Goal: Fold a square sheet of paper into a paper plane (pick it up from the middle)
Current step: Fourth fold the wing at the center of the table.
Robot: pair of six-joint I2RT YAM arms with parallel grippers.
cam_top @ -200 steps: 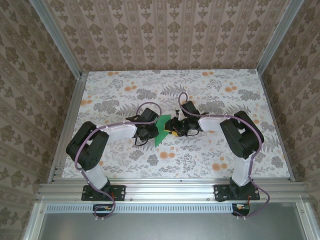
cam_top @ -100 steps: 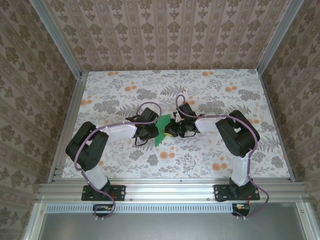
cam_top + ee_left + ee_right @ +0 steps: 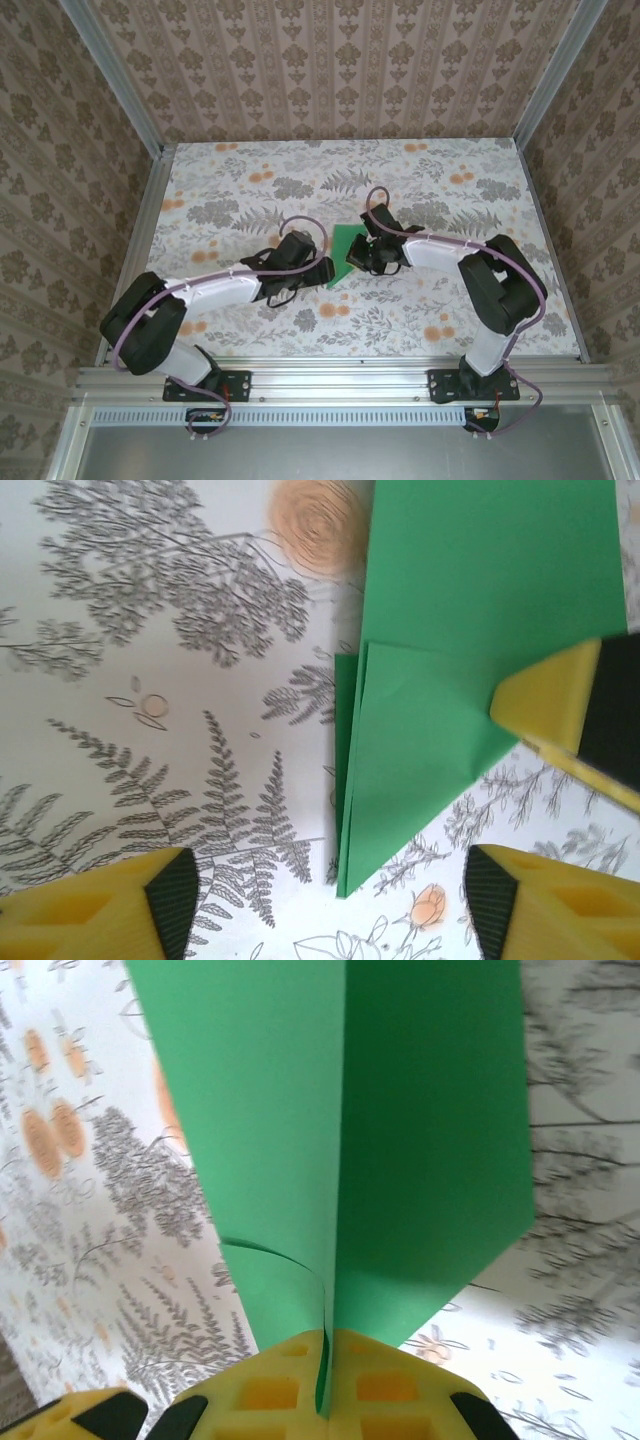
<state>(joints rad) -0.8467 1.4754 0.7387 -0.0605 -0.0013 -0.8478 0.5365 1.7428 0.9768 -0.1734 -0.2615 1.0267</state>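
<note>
From above, the green paper [image 3: 340, 252] sat folded near the middle of the floral tabletop [image 3: 450, 190], right between the two arms. The left hand [image 3: 322, 270] was down by its near-left corner, and the right hand [image 3: 357, 256] was hard against its right side. And what a change from a second earlier! The left arm had dropped its elbow and stretched out long and low. The right arm had swung its elbow out toward the right edge. The paper had gone a little farther back and to the right, along with the right hand.

Over to the left wrist: the left hand [image 3: 320, 910] was released, its two yellow fingers [image 3: 100, 910] spread wide at the bottom corners, touching nothing. The green paper [image 3: 450, 610] was ahead of them, layers overlapping, with a flap folded across it. Its pointed lower corner reached down between the spread fingers, with the tabletop [image 3: 150, 680] behind. At the paper's right edge, a yellow fingertip [image 3: 545, 700] of the right hand was on it.

Right wrist now: the right hand [image 3: 325, 1385] was clenched on the green paper [image 3: 430, 1130], a thin edge pinched in the slit between its yellow pads [image 3: 270, 1395]. The paper rose away from the hand with a sharp centre crease. One small flap curled beside the pinch, and the tabletop [image 3: 90, 1210] was blurred behind.
</note>
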